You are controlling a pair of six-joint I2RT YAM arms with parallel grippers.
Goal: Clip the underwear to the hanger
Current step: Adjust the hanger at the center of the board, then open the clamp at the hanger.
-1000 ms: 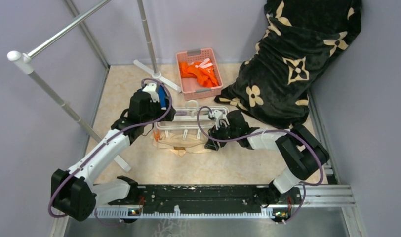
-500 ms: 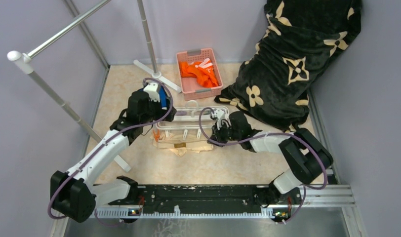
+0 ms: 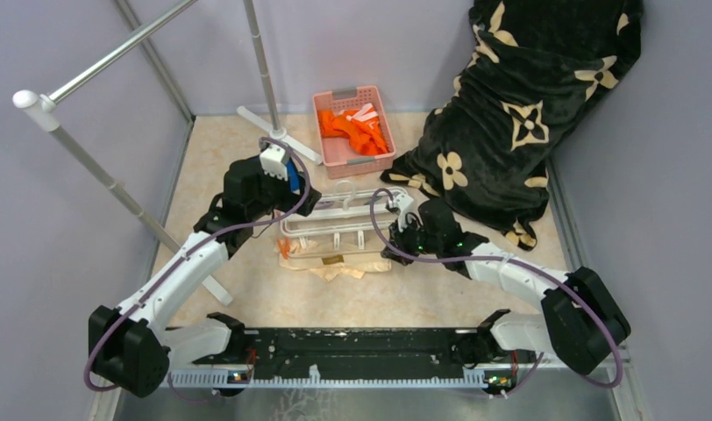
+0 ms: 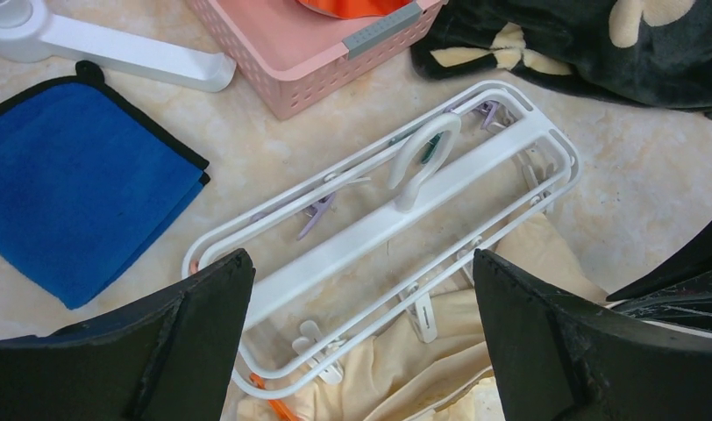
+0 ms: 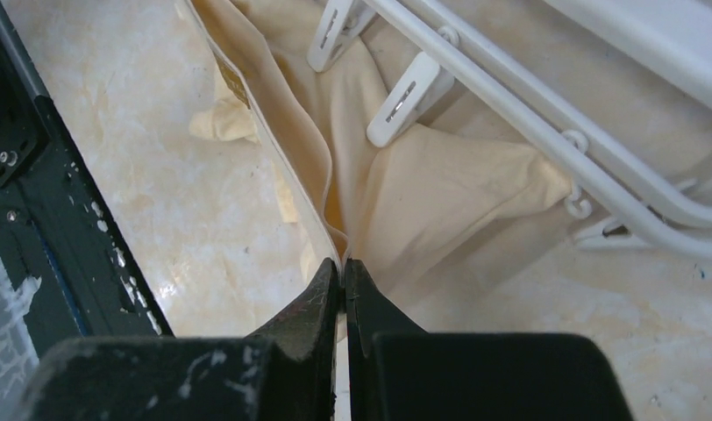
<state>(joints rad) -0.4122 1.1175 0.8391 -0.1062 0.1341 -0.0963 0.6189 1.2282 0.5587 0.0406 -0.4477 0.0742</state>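
Note:
The white hanger (image 3: 339,221) lies flat on the beige floor, its hook (image 4: 423,158) toward the basket. The pale peach underwear (image 3: 339,265) lies along its near side, partly under the frame's bars, with several white clips (image 5: 403,98) resting on the fabric (image 5: 431,189). My right gripper (image 5: 342,263) is shut on the underwear's folded edge at its right end, low near the floor (image 3: 395,254). Above the hanger's left end, my left gripper (image 4: 361,263) hovers open with nothing between its fingers (image 3: 295,209).
A pink basket (image 3: 328,145) of orange clothes stands behind the hanger. A black flowered blanket (image 3: 510,105) fills the right back corner. Grey rack poles (image 3: 98,167) and a white foot (image 3: 278,136) stand left. A blue folded cloth (image 4: 72,193) lies left of the hanger.
My right gripper has shut on the underwear's edge, and that arm's elbow has swung out to the right. Hanger and underwear shifted slightly right. The left gripper stays open, nearly still.

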